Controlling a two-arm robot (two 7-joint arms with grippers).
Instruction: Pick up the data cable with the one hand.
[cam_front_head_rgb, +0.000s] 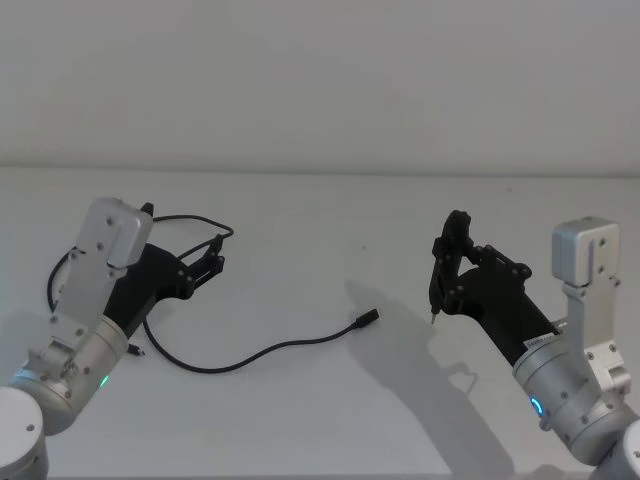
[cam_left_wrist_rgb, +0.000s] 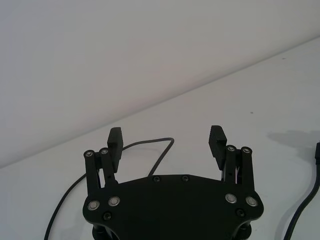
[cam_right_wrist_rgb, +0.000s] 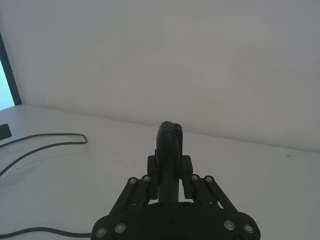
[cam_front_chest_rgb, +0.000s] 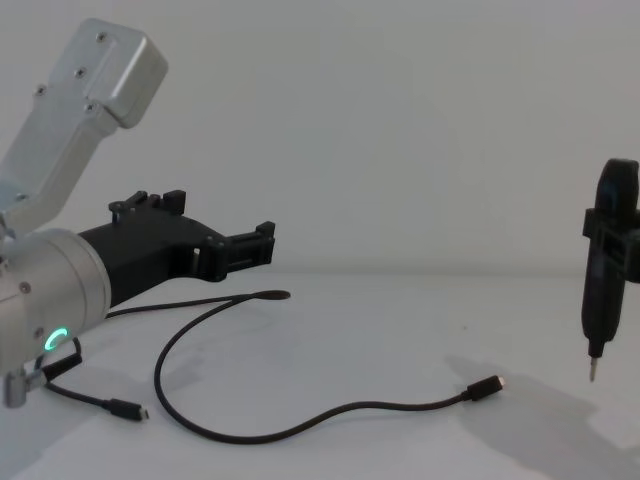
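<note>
The thin, black, flexible data cable (cam_front_head_rgb: 270, 350) lies on the smooth white tabletop (cam_front_head_rgb: 300, 420) at lower centre. Its small plug points right and its length curves left. The left gripper (cam_front_head_rgb: 212, 257) hovers over its far loop, fingers spread. At mid-right, the right gripper (cam_front_head_rgb: 455, 268) pinches a slim pointed-tip tool (cam_front_head_rgb: 438, 285).

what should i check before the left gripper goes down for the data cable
1. left gripper open: ok, jaws spread wide
2. left gripper empty: ok, nothing between its fingers
3. data cable free: ok, lies loose on the table, plug unobstructed
4. aim: ok, in the left wrist view a cable bend sits between the fingers
5. height: not ok, gripper hangs above the table
6. right gripper clear: ok, shut on a tool, off to the right, apart from the cable
</note>
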